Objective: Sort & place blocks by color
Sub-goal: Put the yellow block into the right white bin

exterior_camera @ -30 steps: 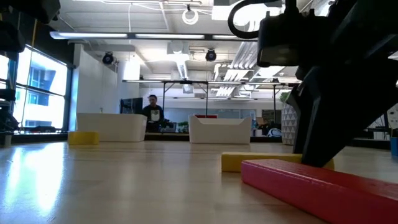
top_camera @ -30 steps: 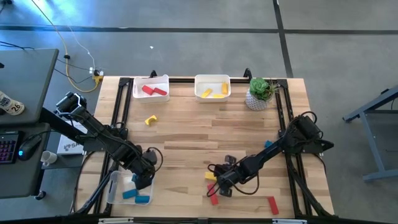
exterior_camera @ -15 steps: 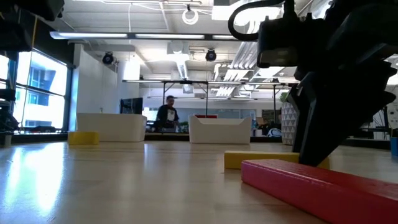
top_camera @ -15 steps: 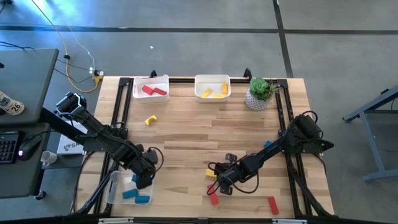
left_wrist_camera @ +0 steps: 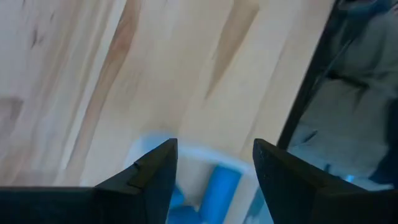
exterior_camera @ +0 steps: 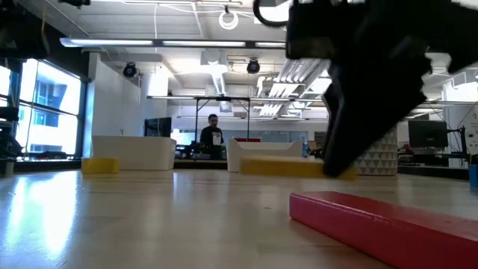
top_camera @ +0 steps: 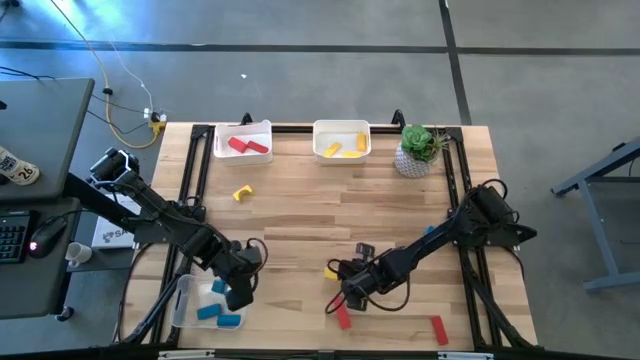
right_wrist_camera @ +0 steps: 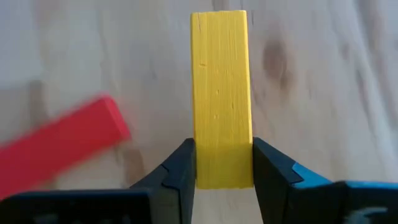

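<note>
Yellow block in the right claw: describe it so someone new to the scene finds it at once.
Start at the wooden table and go to its near edge, right of the middle, where the right claw reaches in. The yellow block is a plain short bar clamped at one end between that claw's fingers, lifted clear of the wood. The red block beside it lies flat; the other yellow pieces sit far off.

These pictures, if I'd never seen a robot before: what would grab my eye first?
Probably the right gripper near the table's front edge, pinching a yellow block lifted clear of the wood, with a red block lying just beside it. Next, the left gripper, open above the clear bin of blue blocks at the front left corner.
</note>
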